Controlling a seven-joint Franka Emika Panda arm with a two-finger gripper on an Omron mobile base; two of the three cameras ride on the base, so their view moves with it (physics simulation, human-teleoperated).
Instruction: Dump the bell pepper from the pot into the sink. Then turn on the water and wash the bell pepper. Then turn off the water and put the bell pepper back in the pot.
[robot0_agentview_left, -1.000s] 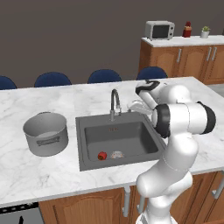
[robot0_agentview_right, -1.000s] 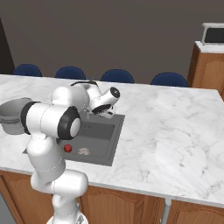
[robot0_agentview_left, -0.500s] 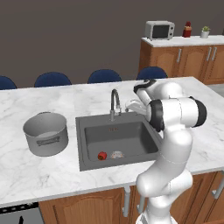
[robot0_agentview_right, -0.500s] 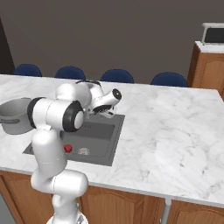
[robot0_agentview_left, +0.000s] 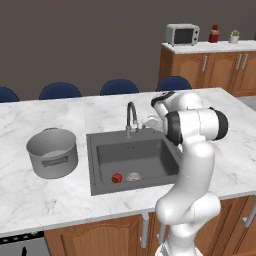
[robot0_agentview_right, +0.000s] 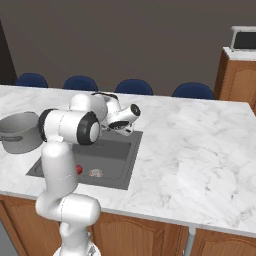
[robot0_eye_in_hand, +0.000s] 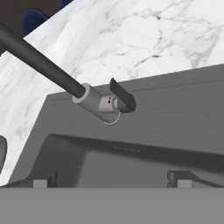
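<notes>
The red bell pepper (robot0_agentview_left: 116, 178) lies on the floor of the dark sink (robot0_agentview_left: 150, 150) at its front, just left of the pale drain (robot0_agentview_left: 133, 176); from the right it shows as the bell pepper (robot0_agentview_right: 78, 169) in the sink (robot0_agentview_right: 117, 161). The grey pot (robot0_agentview_left: 52, 152) stands upright on the counter left of the basin. My gripper (robot0_agentview_left: 149, 121) hovers just right of the faucet (robot0_agentview_left: 131, 117), over the sink's back edge. In the hand view the gripper (robot0_eye_in_hand: 111, 181) is open and holds nothing, its fingertips (robot0_eye_in_hand: 40, 182) below the faucet's base and dark lever (robot0_eye_in_hand: 122, 96). No water runs.
White marble counter (robot0_agentview_left: 100, 112) surrounds the sink. Blue chairs (robot0_agentview_left: 119, 86) line its far side. A wooden cabinet (robot0_agentview_left: 210, 65) with a microwave (robot0_agentview_left: 182, 34) stands at the back right. The pot (robot0_agentview_right: 17, 131) sits at the left edge of the right base view.
My arm has swung a little to the left, bringing the hand closer to the faucet. The gripper stays open; pepper and pot have not moved.
</notes>
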